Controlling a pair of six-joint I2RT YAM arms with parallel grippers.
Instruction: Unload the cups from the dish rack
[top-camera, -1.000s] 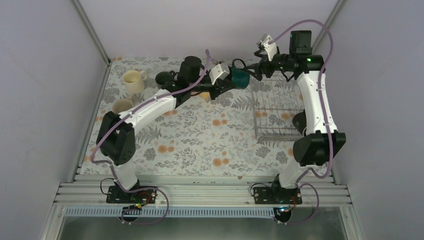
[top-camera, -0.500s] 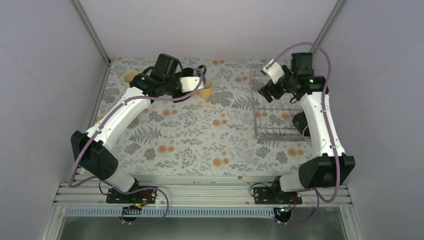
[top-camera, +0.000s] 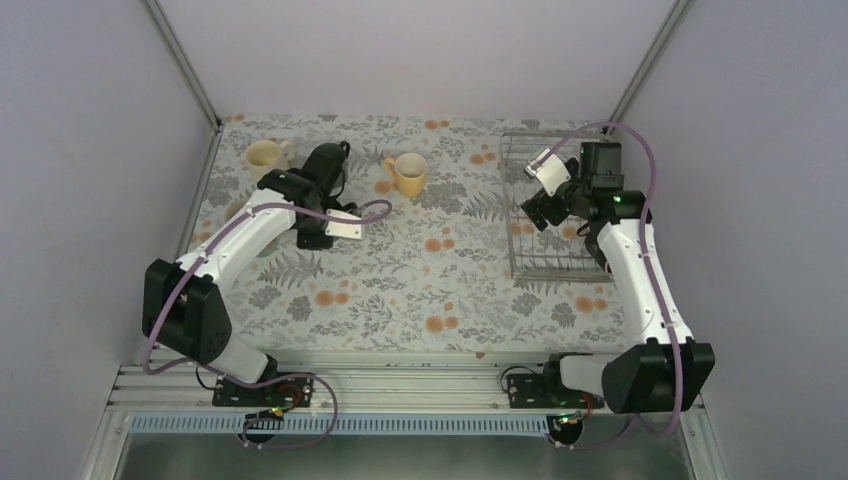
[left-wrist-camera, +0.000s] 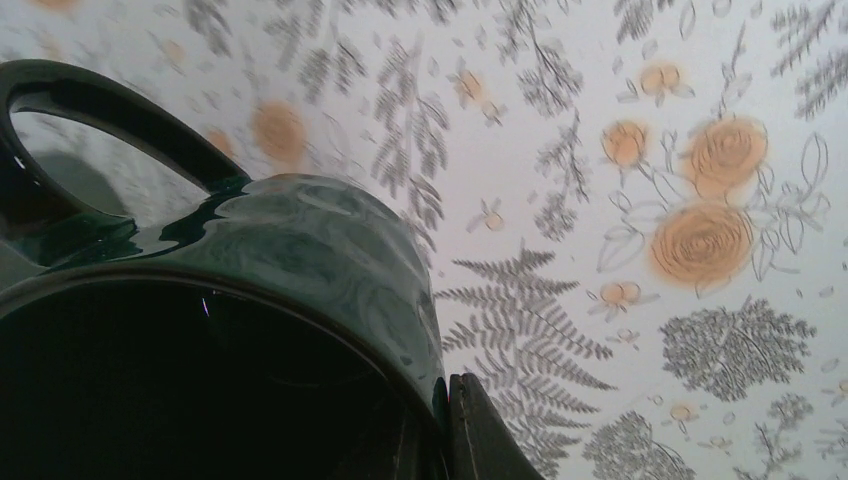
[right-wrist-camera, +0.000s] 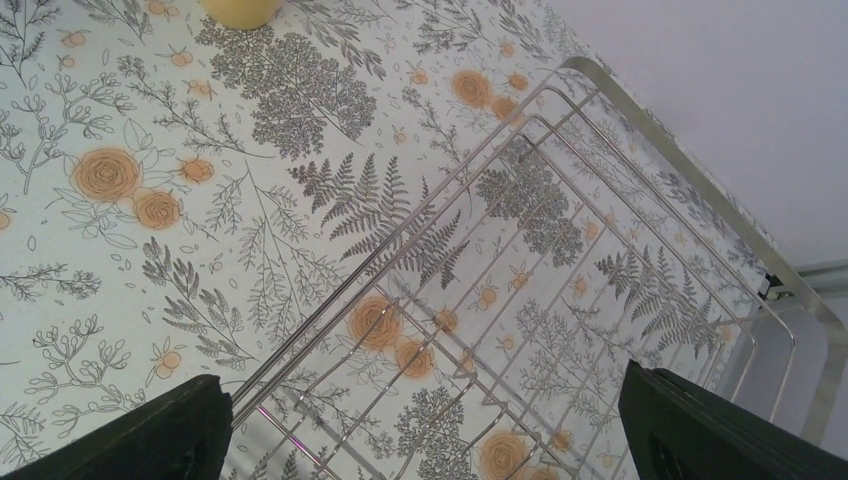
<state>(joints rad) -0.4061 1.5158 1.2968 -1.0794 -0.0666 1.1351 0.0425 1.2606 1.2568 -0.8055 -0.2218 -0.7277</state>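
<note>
My left jaws are clenched on the rim of the teal-green cup, at the left of the floral surface (well apart from the dish rack). My right jaws hang released, spread wide over the rack's wires.

no legible text, no labels or numbers

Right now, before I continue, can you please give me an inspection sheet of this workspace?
Surface: floral cloth, flat, no spill seen.
Job's things: rack at right, dark mug partly visible inside, arm hides part; yellow mug and cream mug on cloth; green mug in left gripper.
Clutter: nothing seen.
Grippers: left gripper shut on green mug; right gripper open above rack.
Cables: purple cable looped along each arm.
Surroundings: plain walls; metal rail at near edge.
</note>
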